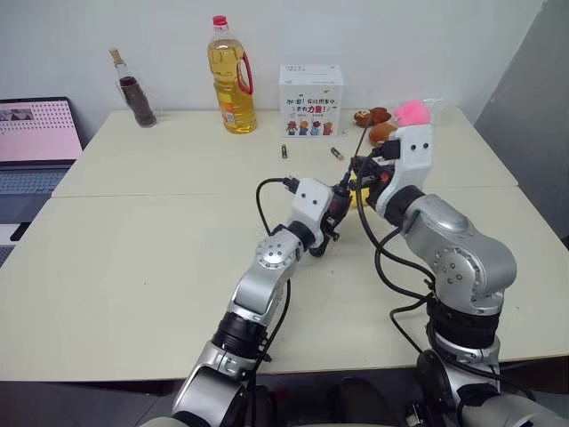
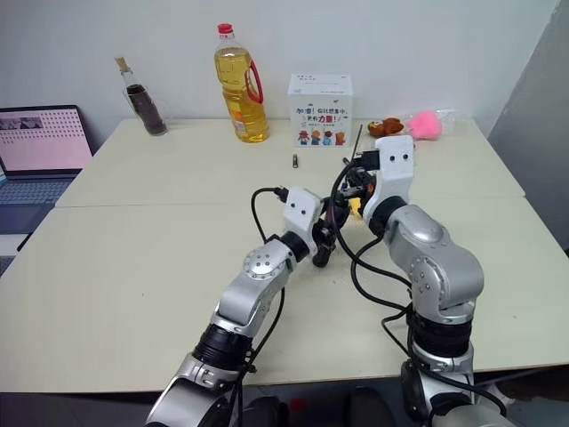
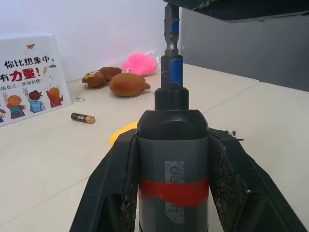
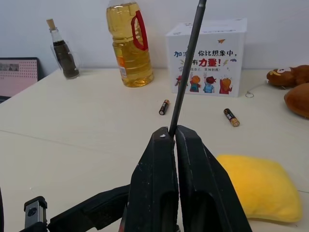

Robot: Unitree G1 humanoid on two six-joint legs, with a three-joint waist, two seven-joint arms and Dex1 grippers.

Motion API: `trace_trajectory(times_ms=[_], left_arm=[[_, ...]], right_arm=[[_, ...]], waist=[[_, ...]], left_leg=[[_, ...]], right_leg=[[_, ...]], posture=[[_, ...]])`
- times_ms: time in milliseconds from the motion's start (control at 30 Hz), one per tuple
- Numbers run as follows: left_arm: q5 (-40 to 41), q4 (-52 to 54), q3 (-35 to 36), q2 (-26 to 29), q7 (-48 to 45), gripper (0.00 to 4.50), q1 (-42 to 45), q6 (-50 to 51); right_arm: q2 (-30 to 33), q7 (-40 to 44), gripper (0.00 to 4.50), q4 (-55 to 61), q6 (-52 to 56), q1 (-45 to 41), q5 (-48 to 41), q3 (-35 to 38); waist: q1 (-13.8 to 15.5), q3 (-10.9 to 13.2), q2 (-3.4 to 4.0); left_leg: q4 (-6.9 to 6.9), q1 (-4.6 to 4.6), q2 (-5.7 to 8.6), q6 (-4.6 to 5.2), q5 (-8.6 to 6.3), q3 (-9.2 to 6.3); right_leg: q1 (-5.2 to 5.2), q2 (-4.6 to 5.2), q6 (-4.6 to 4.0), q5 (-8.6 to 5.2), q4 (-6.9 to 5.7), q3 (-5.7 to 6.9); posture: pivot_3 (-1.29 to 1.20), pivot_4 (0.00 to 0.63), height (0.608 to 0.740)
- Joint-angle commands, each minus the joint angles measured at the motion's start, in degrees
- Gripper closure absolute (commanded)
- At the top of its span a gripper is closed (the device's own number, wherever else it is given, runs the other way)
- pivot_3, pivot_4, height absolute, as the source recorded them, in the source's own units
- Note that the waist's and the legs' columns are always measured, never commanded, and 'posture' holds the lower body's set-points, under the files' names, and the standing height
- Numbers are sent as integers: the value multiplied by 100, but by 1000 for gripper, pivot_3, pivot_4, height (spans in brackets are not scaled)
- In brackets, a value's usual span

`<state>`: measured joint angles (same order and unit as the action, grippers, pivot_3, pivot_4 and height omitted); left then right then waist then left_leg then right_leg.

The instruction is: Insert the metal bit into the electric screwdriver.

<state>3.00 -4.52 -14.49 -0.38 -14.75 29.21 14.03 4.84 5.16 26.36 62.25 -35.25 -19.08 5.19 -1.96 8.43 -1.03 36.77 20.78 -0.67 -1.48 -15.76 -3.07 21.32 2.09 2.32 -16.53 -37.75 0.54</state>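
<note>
Metal bit [image 4: 186, 72] pinched in right gripper [image 4: 175, 135] | left gripper [image 3: 171, 169] clamps electric screwdriver [image 3: 171, 145] (upright)

Beige table [image 1: 160, 267], oil btl [image 1: 233, 76], box [image 1: 311, 100], 2 batteries [image 1: 284, 151], yellow pad [image 4: 258, 186]

Left arm: reaching forward over the table, black two-fingered left gripper [image 3: 171, 193] clamped tight. Right arm: elbow bent, wrist raised beside the left, black two-fingered right gripper [image 4: 174, 145] pinched tight, fingers together
</note>
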Motion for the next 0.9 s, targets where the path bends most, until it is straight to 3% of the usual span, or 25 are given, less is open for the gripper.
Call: trace_trajectory(times_ms=[33,533,567,600,900], left_arm=[[-329,16,457,-35,789,2870,181,-159],[-250,12,590,-8,663,2870,237,-335],[-242,3,597,1,657,2870,244,-340],[-240,24,591,2,654,2870,244,-329],[-243,115,519,-68,660,2870,258,-283]], right_arm=[[-71,204,4486,-614,1065,554,-209,-731],[100,320,4486,-567,858,590,-222,-951],[98,323,4014,-576,844,582,-224,-953],[104,330,3971,-570,822,576,-229,-954],[249,446,1986,-458,704,530,-254,-774]], waist=[[0,0,0],[3,0,0],[3,0,0],[-11,3,-6],[-88,54,-8]], left_leg=[[0,0,0,0,0,0],[-2,2,0,0,0,2],[-2,2,0,0,0,2],[-2,2,0,0,0,2],[-69,18,-2,-2,1,19]], right_leg=[[0,0,0,0,0,-1],[0,2,0,0,6,3],[0,2,0,0,6,3],[1,2,0,0,6,3],[58,-16,-27,11,9,-11]], posture=[[0,150,740],[0,150,740],[0,150,740],[0,150,740],[0,150,740]])
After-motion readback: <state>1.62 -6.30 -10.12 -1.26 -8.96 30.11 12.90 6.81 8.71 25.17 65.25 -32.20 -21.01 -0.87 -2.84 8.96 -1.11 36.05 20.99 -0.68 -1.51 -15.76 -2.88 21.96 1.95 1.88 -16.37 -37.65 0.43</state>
